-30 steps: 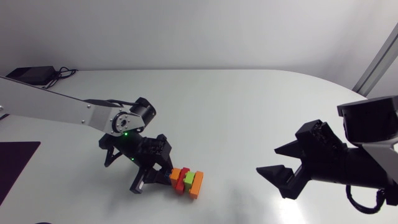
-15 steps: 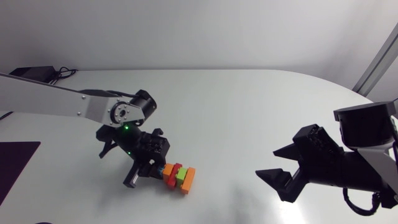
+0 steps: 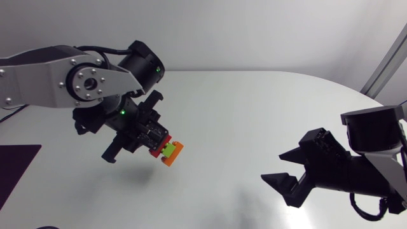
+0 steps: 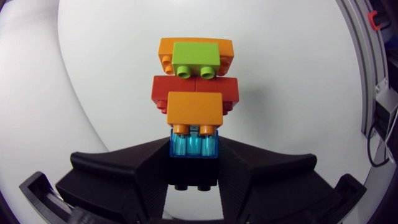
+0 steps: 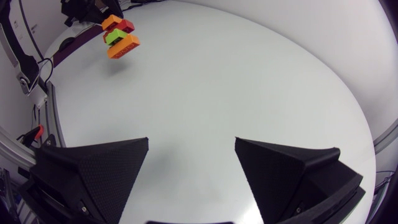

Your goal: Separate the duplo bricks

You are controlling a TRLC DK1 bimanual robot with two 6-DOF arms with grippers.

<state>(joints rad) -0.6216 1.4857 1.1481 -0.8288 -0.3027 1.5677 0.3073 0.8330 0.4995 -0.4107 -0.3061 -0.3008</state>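
Observation:
A stack of duplo bricks hangs in the air above the table's left half, held by my left gripper. In the left wrist view the fingers are shut on a black brick at the stack's near end. Ahead of it come a clear blue brick, an orange brick, a red brick, a small green brick and another orange brick. My right gripper hovers low at the right, open and empty, well away from the stack. From the right wrist view the stack shows far ahead of its gripper.
A dark purple mat lies at the table's left edge. The white tabletop stretches between the two arms, and the stack's shadow falls on it below the left gripper.
My left arm has lifted the brick stack off the table, up and slightly toward the back left, with the wrist turned. The right arm has barely shifted.

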